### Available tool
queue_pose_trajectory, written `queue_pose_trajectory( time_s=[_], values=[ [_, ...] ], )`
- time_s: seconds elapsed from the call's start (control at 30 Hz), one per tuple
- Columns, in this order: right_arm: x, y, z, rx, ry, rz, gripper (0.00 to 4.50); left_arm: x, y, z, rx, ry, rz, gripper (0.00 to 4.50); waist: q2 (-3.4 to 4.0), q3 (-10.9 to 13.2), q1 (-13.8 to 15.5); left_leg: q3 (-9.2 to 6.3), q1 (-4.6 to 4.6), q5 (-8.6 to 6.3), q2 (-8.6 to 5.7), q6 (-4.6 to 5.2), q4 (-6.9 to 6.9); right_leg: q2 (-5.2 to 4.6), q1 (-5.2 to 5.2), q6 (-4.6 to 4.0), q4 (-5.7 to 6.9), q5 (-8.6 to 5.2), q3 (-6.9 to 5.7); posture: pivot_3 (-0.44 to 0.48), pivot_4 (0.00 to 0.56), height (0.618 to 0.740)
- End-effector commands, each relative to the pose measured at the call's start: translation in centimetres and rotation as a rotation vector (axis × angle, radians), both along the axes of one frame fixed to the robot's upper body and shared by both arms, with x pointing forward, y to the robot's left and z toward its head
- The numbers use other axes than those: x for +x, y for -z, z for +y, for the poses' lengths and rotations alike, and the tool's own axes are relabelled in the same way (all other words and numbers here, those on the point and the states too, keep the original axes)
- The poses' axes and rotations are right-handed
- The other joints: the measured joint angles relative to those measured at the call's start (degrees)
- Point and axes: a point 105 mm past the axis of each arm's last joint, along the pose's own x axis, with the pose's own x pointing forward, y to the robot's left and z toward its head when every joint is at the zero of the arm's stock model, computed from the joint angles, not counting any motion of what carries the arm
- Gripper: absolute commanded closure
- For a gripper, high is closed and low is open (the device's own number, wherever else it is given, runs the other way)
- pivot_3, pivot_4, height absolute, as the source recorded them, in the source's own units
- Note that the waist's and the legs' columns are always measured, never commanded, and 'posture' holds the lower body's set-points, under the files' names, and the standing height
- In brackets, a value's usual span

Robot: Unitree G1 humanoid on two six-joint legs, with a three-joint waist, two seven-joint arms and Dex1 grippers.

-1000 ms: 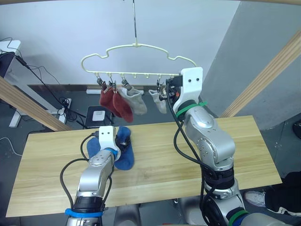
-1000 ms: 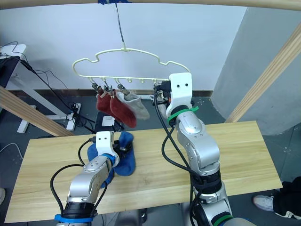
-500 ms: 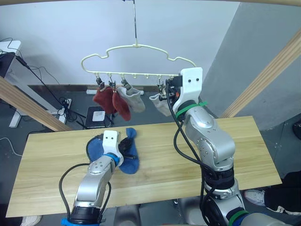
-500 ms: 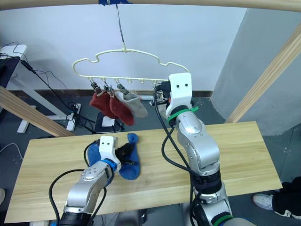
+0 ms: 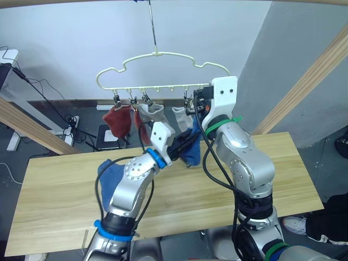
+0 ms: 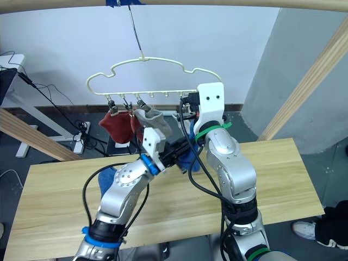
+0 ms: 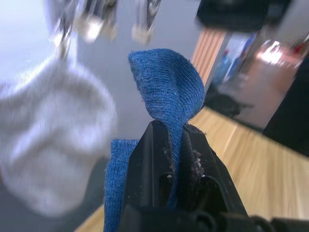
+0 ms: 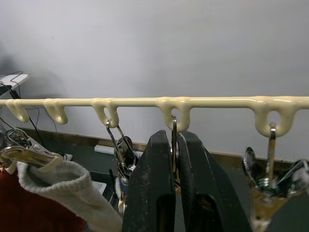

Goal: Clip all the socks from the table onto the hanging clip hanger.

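**Sock-to-clip alignment**

Your left gripper (image 7: 176, 145) is closed on a blue sock (image 7: 164, 87), raised off the table (image 5: 283, 179). The sock's cuff folds upward above the fingertips; the remainder hangs below them. Your right gripper (image 8: 175, 159) is pinched narrow on a metal clip (image 8: 174, 140) of the clip hanger (image 5: 157, 57). That clip lies just above and slightly right of the left gripper, so the left arm is the carrying arm and the right arm the holding arm. You will probably need to bring the cuff up into the held clip. A second blue sock (image 5: 109, 176) remains on the table, below and to the left. Two red socks (image 5: 117, 119) and the grey socks (image 5: 155, 113) already hang left of the held clip.
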Motion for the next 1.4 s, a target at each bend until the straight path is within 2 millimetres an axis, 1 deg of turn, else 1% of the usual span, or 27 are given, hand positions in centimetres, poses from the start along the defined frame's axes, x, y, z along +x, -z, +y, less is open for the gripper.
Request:
queue_pose_trajectory(
  time_s=[0.03, 0.17, 0.23, 0.3, 0.43, 0.57, 1.03, 1.4],
  values=[
    [-0.8, -1.9, 0.0, 0.024, -0.01, -0.072, 4.5, 1.1, -0.1, -0.3, -0.002, -0.046, -0.03, 4.5, 0.01, 0.0, -0.2, 0.01, 0.02, 0.0, -0.01, 0.0, 0.0, 0.0, 0.0, 0.0, 0.01, 0.0, 0.01, -0.236, 0.255, 0.74],
    [-0.9, -1.9, 0.1, 0.023, -0.011, -0.073, 4.5, 2.3, 0.2, -0.4, 0.031, -0.083, -0.051, 4.5, 0.01, 0.0, -0.4, -0.02, 0.02, 0.0, 0.01, 0.01, 0.0, 0.03, 0.0, 0.0, 0.03, 0.0, 0.0, -0.24, 0.255, 0.74],
    [-0.9, -1.9, 0.1, 0.023, -0.012, -0.072, 4.5, 3.0, 0.4, 0.1, 0.052, -0.124, -0.067, 4.5, 0.01, 0.0, -0.5, -0.01, 0.02, 0.01, 0.0, 0.01, 0.0, 0.03, 0.0, 0.0, 0.03, 0.0, 0.01, -0.242, 0.256, 0.74],
    [-0.9, -1.9, 0.1, 0.022, -0.013, -0.07, 4.5, 3.2, 0.3, 0.3, 0.064, -0.14, -0.086, 4.5, 0.01, 0.0, -0.5, 0.0, 0.02, 0.01, 0.0, 0.01, 0.0, 0.02, 0.0, 0.0, 0.02, 0.0, 0.01, -0.242, 0.256, 0.74],
    [-1.0, -1.7, 0.2, 0.021, -0.017, -0.065, 4.5, 3.0, 0.2, 0.2, 0.07, -0.126, -0.113, 4.5, 0.01, 0.0, -0.7, -0.01, 0.0, 0.01, 0.01, 0.01, 0.0, 0.02, 0.0, 0.0, 0.01, 0.0, 0.0, -0.239, 0.256, 0.74],
    [-1.0, -1.7, 0.3, 0.021, -0.018, -0.064, 4.5, 2.7, -0.4, -0.1, 0.063, -0.105, -0.146, 4.5, 0.01, 0.0, -0.7, -0.01, 0.01, 0.01, 0.01, 0.0, 0.0, 0.02, 0.0, 0.0, 0.02, 0.0, 0.0, -0.237, 0.256, 0.74],
    [-0.9, -1.4, 0.3, 0.005, -0.02, -0.061, 4.5, 3.0, -1.9, 0.4, 0.049, -0.118, -0.222, 4.5, 0.01, 0.0, -0.8, -0.01, 0.01, 0.01, 0.01, 0.01, 0.0, 0.02, 0.0, 0.0, 0.03, 0.0, 0.0, -0.236, 0.261, 0.74],
    [-1.0, -1.3, 0.2, -0.006, -0.013, -0.069, 4.5, 3.3, -2.4, 0.5, 0.046, -0.136, -0.242, 4.5, 0.01, 0.0, -0.9, -0.01, 0.01, 0.01, 0.0, 0.01, 0.0, 0.02, 0.01, 0.0, 0.03, 0.0, 0.0, -0.233, 0.267, 0.74]
  ],
)
